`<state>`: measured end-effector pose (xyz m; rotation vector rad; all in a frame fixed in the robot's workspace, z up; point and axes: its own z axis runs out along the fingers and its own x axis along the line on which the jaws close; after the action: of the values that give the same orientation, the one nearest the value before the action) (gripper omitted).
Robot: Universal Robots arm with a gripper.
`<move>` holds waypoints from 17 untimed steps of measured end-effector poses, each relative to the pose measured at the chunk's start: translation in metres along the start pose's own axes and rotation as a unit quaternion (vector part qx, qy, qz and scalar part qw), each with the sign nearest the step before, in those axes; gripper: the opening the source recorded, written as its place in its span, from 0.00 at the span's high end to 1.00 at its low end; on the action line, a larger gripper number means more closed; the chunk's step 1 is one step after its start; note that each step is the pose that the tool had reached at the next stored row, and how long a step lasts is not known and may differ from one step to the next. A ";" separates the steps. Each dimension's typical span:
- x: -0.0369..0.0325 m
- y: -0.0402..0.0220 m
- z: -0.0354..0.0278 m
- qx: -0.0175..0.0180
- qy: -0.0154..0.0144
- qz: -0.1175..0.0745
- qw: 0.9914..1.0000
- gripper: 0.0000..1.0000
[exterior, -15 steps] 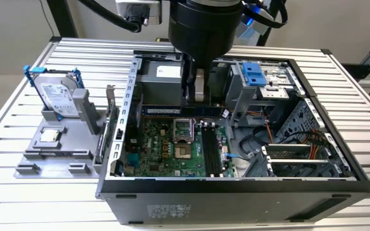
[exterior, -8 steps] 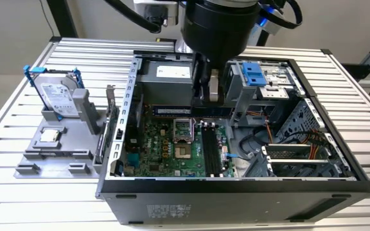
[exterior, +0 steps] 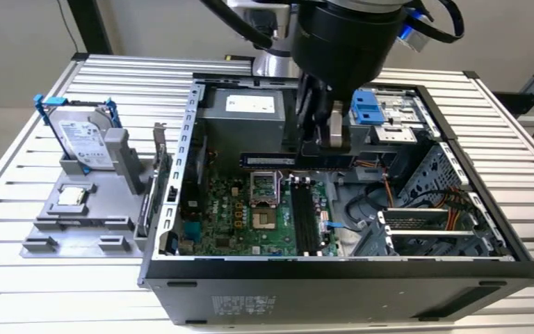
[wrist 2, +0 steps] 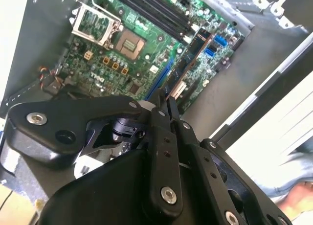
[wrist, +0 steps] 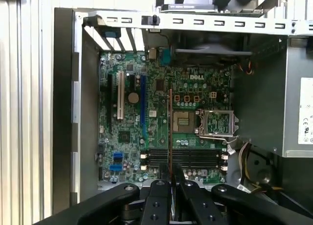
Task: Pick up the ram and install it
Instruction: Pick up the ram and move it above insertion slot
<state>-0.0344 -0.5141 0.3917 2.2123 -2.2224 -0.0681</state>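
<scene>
Ram, pinched near its middle by the gripper, juts toward the exterior view's left and right, crosswise to the memory slots.

In the exterior view, looks down from well back onto the open black metal computer case, dark robot arm at twelve o'clock. In both wrist views, peers close past black gripper fingers onto its green motherboard.
</scene>
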 end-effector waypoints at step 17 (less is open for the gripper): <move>-0.0004 -0.0503 -0.0018 0.000 0.000 0.000 1.000 1.00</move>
<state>0.0159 -0.5139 0.3918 2.2124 -2.2220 -0.0681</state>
